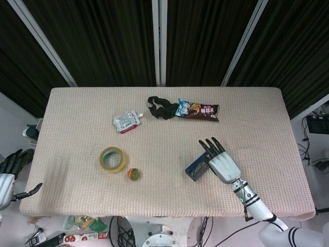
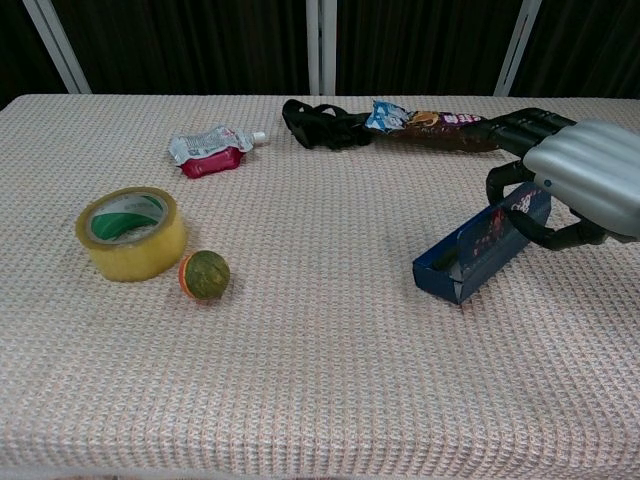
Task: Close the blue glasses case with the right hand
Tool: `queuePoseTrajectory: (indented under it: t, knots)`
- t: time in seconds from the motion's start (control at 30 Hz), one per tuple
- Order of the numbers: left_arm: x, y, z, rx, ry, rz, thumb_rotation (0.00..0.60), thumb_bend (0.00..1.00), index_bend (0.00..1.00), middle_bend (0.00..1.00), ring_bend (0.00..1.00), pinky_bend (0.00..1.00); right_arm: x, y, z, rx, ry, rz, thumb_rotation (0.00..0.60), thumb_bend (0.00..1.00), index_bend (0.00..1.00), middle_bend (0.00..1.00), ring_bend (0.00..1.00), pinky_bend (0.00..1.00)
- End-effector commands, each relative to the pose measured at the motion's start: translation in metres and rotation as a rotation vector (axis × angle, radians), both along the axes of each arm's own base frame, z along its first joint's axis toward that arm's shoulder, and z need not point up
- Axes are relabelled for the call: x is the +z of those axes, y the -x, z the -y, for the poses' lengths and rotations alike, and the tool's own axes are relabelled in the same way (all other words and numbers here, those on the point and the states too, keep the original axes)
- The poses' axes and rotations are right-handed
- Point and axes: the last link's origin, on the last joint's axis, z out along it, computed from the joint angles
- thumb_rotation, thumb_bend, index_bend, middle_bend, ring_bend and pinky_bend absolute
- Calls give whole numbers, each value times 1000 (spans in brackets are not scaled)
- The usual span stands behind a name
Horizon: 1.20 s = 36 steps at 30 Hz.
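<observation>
The right robot hand (image 2: 585, 185) grips the blue glasses case (image 2: 478, 247), thumb against its raised lid and fingers over its top, right of the table's (image 1: 77, 195) centre; the left robot hand (image 1: 11, 170) hangs off-table, fingers spread.

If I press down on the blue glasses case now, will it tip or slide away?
The blue glasses case looks flat on the table, its lid raised against the right hand, so the lid may tip shut. It looks rigid and light. On the woven tablecloth it would probably drag rather than slide freely.
</observation>
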Motion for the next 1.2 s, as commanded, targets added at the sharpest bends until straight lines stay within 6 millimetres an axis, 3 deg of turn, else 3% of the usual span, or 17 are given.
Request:
queuePoseTrajectory:
  t: [0.03,0.33,0.5,0.6,0.67,0.73,1.03,1.2]
  knots:
    - [1,1,0,4,-2,-1,303,154,16,0,57,196,-12,-8,8,36,17,-2,600,453,1000,14,0,0]
    - [2,4,1,16,-2,2,304,154,16,0,57,196,-34,-5,15,79,29,-19,600,436,988,28,0,0]
    - [3,6,2,17,-3,2,303,153,16,0,57,196,-40,-1,16,85,30,-11,600,423,831,11,0,0]
    - [3,6,2,18,-2,1,301,154,16,0,57,197,-43,0,17,94,29,-5,600,394,537,0,0,0]
    - [3,6,3,19,-3,1,301,154,16,0,57,197,-45,0,17,93,27,-1,600,347,200,0,0,0]
    - [3,6,3,19,-3,2,302,154,16,0,57,197,-46,-2,19,93,31,3,600,321,29,0,0,0]
    - [3,6,4,22,-2,1,302,155,16,0,57,197,-49,-15,25,116,44,46,600,265,0,0,0,0]
    - [4,5,3,17,-5,1,304,154,16,0,57,196,-30,-19,24,135,93,139,600,222,0,0,0,0]
